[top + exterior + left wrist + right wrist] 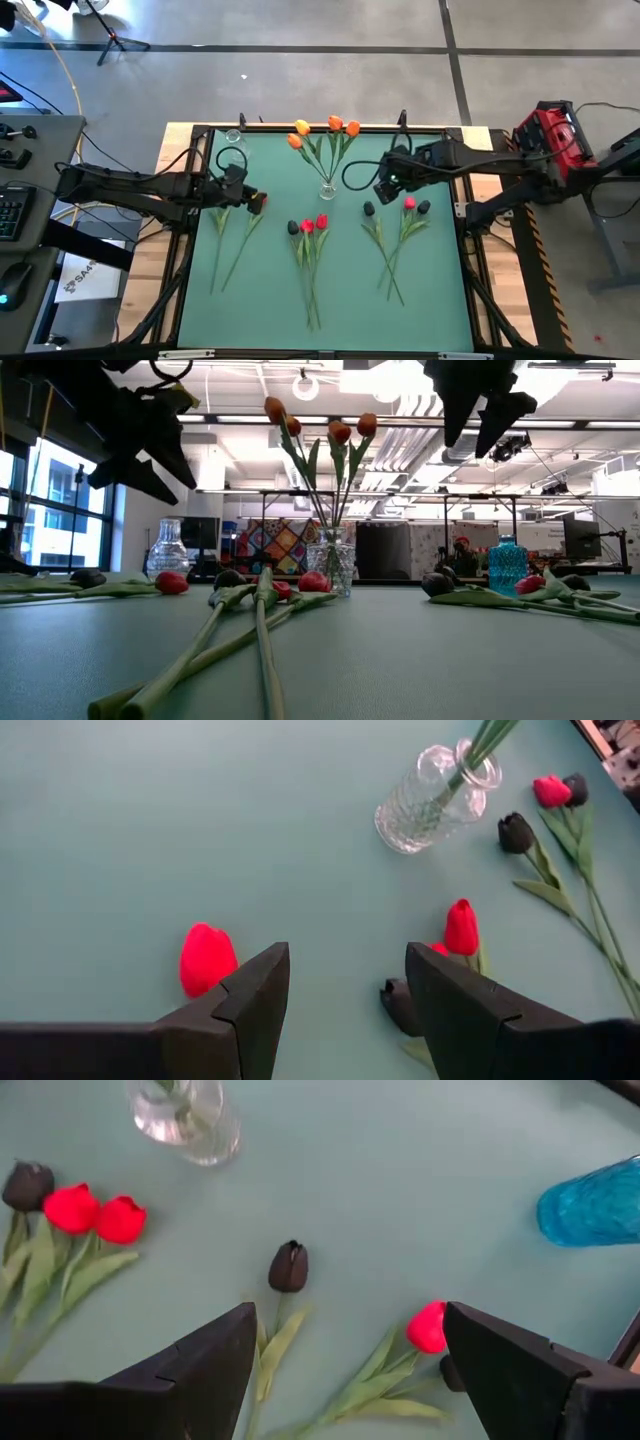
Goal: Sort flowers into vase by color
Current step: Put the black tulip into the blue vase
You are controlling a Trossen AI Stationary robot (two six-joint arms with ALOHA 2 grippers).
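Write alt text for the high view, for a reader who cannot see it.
Seen from above, a clear vase of four orange tulips stands mid-table on a green mat; red and dark tulips lie in three loose groups. The open left end effector and open right end effector hover either side.

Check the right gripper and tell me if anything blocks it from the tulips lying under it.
Nothing visible blocks it. The right gripper hangs open above the green mat, and the dark near-black tulip and red tulip lie uncovered beneath it. The blue glass vase stands off to one side.
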